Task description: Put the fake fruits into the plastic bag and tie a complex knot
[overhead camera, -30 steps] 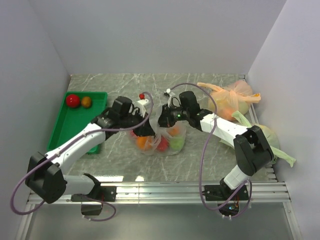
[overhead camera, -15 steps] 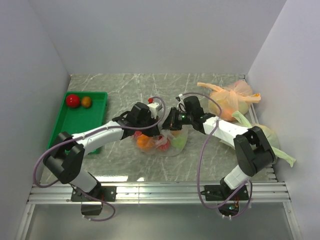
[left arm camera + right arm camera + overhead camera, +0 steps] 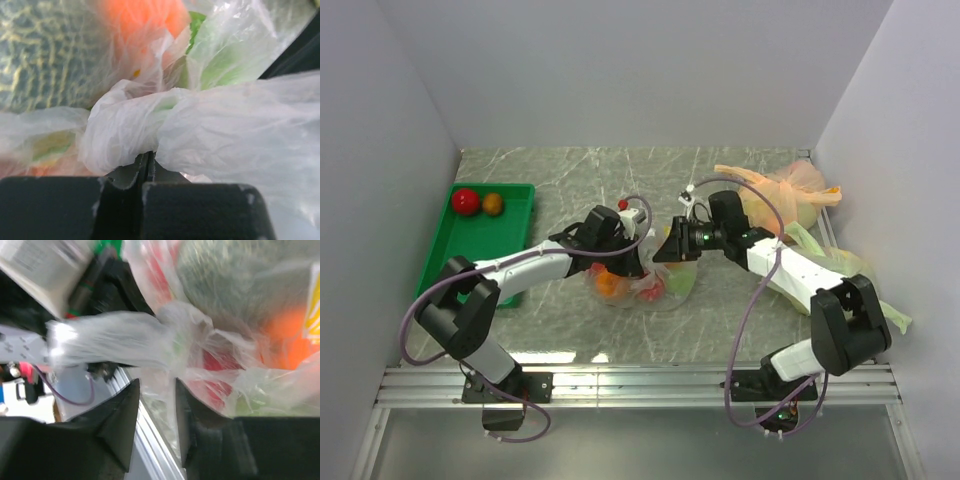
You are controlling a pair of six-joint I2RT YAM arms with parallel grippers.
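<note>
The clear plastic bag (image 3: 645, 285) stands mid-table holding an orange ball (image 3: 608, 286), a red ball (image 3: 651, 291) and a light green ball (image 3: 680, 283). My left gripper (image 3: 632, 262) is at the bag's top left. In the left wrist view it (image 3: 147, 159) is shut on a twisted white handle of the bag (image 3: 125, 132). The orange fruit (image 3: 142, 20) and the dull green piece (image 3: 45, 55) lie behind the film. My right gripper (image 3: 666, 250) is at the bag's top right. In the right wrist view it (image 3: 156, 385) is open, with bag film (image 3: 175, 335) between and behind the fingers.
A green tray (image 3: 455, 260) at the left holds a red ball (image 3: 466, 200) and an orange ball (image 3: 493, 203). An orange-tinted bag (image 3: 780, 195) and a pale green bag (image 3: 855, 275) lie at the right. Walls close in on three sides.
My left arm came down at the bag's top and kept hold of the twisted handle. My right gripper drew back to the right and opened a little, with the plastic still between its fingers.
</note>
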